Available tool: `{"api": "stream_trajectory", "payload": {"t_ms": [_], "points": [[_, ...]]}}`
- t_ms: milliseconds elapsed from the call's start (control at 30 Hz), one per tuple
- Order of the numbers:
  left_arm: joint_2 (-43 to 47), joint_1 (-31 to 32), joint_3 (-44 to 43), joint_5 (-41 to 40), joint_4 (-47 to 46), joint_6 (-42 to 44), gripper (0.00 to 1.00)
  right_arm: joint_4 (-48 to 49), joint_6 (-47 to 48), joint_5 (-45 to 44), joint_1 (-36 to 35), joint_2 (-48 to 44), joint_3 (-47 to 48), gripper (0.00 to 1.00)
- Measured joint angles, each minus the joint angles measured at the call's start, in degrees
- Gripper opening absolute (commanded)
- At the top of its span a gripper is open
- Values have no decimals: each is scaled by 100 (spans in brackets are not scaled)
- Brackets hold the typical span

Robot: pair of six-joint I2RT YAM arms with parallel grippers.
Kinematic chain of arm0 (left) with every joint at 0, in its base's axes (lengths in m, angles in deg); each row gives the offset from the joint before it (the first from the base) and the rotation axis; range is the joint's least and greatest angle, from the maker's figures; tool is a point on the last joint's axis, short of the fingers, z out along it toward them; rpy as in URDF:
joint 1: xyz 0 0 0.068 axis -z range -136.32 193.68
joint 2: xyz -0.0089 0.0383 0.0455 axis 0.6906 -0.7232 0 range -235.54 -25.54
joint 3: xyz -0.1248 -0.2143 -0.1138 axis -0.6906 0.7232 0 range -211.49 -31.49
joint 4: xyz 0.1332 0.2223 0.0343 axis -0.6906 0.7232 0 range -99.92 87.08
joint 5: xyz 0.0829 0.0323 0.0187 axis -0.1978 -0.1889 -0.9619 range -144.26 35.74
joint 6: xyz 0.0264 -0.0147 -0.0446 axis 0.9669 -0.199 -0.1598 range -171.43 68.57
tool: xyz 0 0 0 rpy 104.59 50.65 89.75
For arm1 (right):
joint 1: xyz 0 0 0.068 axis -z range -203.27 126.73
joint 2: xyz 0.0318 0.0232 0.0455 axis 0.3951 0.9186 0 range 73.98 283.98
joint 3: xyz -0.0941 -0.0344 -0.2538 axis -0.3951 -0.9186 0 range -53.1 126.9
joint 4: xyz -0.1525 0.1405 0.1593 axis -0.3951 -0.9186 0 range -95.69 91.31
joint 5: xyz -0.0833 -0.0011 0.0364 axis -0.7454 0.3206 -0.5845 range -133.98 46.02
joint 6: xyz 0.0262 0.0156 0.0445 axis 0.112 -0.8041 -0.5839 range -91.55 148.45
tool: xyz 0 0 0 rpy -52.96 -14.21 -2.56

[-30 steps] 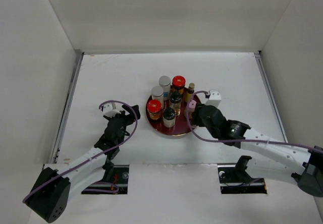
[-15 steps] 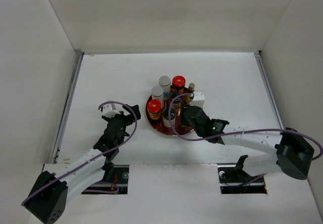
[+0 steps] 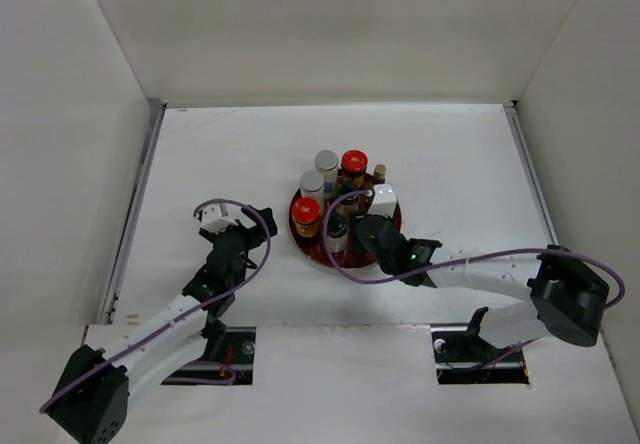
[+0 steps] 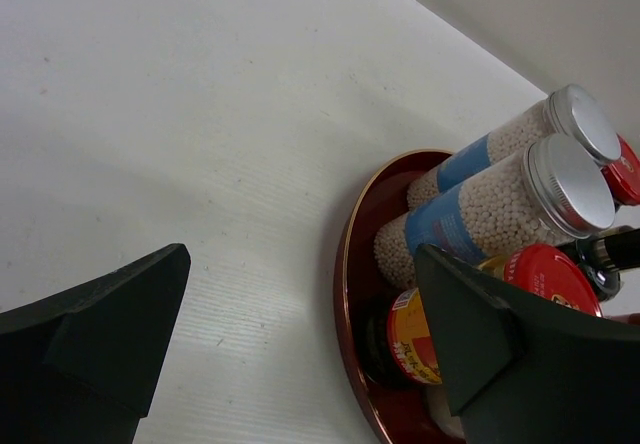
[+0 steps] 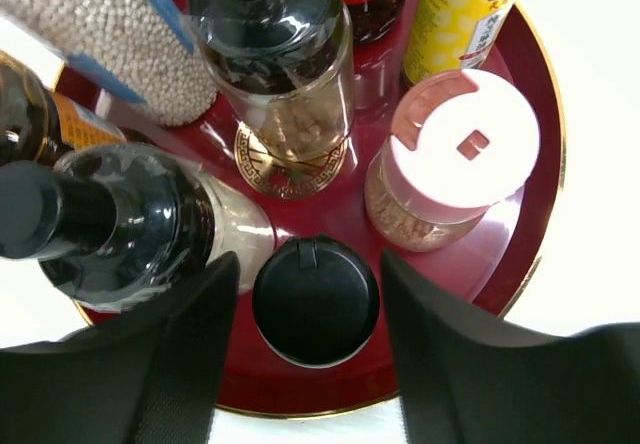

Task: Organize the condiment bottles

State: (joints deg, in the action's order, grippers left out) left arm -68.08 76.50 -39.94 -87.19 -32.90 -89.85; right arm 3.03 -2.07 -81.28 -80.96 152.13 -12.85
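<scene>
The condiment bottles stand together on the round dark red tray (image 3: 318,255). In the right wrist view, a black-capped bottle (image 5: 315,301) stands at the tray's near rim (image 5: 530,214). My right gripper (image 5: 312,336) is open, one finger on each side of it with a thin gap at both. Beside it are a pink-capped jar (image 5: 465,144), a yellow-labelled bottle (image 5: 465,14), a clear bottle (image 5: 270,34) and a dark bottle (image 5: 110,224). My left gripper (image 4: 300,264) is wide open over the bare table, left of the tray. It faces two silver-capped jars (image 4: 565,184) and a red-capped jar (image 4: 545,279).
White walls enclose the table on three sides. A metal strip (image 3: 135,214) runs along the left edge. From above, the right gripper (image 3: 362,229) hangs over the tray's near right part. The left gripper (image 3: 256,222) sits a short way left of the tray.
The right arm has swung left over the tray's near side. Its jaws have widened off the black-capped bottle. The left gripper's jaws have spread; that arm has barely moved.
</scene>
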Motion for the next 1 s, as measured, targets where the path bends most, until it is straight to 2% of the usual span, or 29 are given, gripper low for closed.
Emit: {"api": "stream_trajectory", "payload": {"t_ms": [200, 367, 433, 533, 667, 833, 1000], "points": [[-92, 26, -240, -210, 247, 9, 100, -42, 140, 31, -55, -262, 0, 86], [-280, 33, -442, -271, 372, 11, 100, -11, 339, 184, -55, -1121, 0, 93], [-313, 72, -522, -299, 450, 28, 100, 50, 435, 219, -20, -1552, -7, 100], [-328, 146, -636, -407, 551, 44, 100, 387, 645, 262, 188, -2173, -149, 100], [-476, 225, -946, -544, 758, 98, 100, 868, 702, 223, 938, -2815, -520, 100], [-688, 291, -1333, -732, 975, 157, 100, 1224, 492, 63, 1829, -2898, -1106, 100], [-702, 391, -1445, -960, 1128, 192, 100, 1198, 151, -20, 2387, -2774, -1679, 100]]}}
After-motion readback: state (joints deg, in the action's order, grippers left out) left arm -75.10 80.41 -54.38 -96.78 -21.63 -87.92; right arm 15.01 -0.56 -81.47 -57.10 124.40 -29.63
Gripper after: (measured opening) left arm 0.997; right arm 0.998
